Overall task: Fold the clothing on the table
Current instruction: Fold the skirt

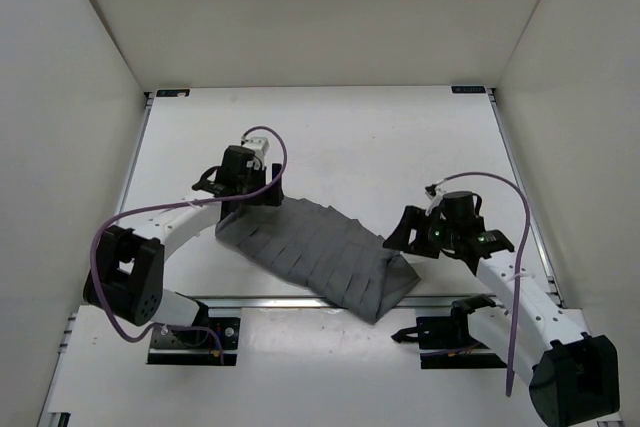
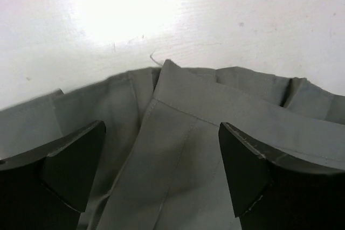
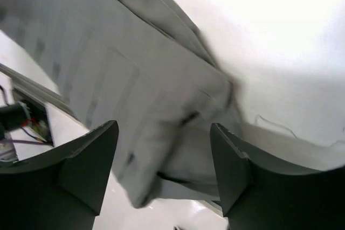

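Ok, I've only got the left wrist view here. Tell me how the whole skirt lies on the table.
Observer: The skirt lies as a long pleated band, slanting from under the left pincer toward the near right of the table.
Operator: Give me its near end.
Observer: That corner laps over the metal rail at the table's near edge.
Operator: Now report the right pincer.
Observer: The right pincer hovers at the skirt's right end, jaws apart. It grips nothing that I can see, though its wrist view is blurred.
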### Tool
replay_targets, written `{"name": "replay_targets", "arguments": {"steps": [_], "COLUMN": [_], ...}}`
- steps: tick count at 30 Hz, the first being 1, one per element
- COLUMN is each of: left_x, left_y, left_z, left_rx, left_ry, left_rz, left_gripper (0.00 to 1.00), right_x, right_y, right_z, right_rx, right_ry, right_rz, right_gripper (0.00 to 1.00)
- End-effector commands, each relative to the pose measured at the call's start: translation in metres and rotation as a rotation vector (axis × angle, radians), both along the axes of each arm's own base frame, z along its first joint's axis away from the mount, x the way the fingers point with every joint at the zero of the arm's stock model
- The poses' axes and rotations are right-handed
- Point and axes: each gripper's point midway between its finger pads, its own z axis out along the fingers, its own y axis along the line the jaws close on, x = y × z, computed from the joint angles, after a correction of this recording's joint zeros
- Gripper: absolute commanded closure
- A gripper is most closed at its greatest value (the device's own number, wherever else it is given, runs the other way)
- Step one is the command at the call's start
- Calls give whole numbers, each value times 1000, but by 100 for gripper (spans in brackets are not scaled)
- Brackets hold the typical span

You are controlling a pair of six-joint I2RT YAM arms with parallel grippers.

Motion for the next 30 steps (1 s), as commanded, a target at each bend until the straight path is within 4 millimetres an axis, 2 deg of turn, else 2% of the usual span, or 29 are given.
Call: {"name": "replay_targets", "arguments": {"steps": [1,2,4,5,6,7,8,9,10,11,13,17,21,25,26,27,29,30], "left_x": [28,29,34,33,32,29,26,20,8,4,-17,-55,-68,-72,-68,-66,-58,-52], "left_y": [-4,-1,-1,-2,-1,-5,-9,-14,-20,-26,-37,-46,-41,-42,-44,-48,-50,-51], "left_z": [53,59,88,102,103,111,112,113,101,97,67,20,-9,-30,-32,-35,-42,-46], "left_rx": [-4,-3,-29,-55,-72,-99,-114,-131,-127,-129,-152,-196,-182,-184,-186,-190,-178,-168], "left_ry": [-130,-138,-193,-221,-218,-226,-224,-217,-189,-180,-95,54,120,168,169,179,191,201], "left_rz": [13,22,31,30,36,27,16,1,-12,-29,-60,-87,-70,-51,-39,-46,-34,-27], "left_gripper": [1,1,3,9,24,33,57,76,90,98,100,100,100,100,100,100,100,100], "right_x": [25,27,26,25,21,19,13,7,5,2,-10,-19,-18,17,34,39,66,73], "right_y": [4,6,12,16,22,28,34,44,47,53,56,57,52,40,36,36,34,31], "right_z": [40,47,54,55,54,54,46,40,34,30,7,-15,-37,-46,-45,-46,-42,-44], "right_rx": [3,7,15,19,35,53,57,77,81,73,47,50,-18,-80,-86,-96,-116,-125], "right_ry": [-121,-136,-149,-143,-138,-138,-107,-89,-73,-75,-11,58,116,136,121,119,86,85], "right_rz": [-1,7,35,36,65,80,94,134,135,163,189,224,237,179,150,148,136,129], "right_gripper": [33,34,45,59,73,78,90,99,100,100,100,100,100,100,100,100,100,100]}}
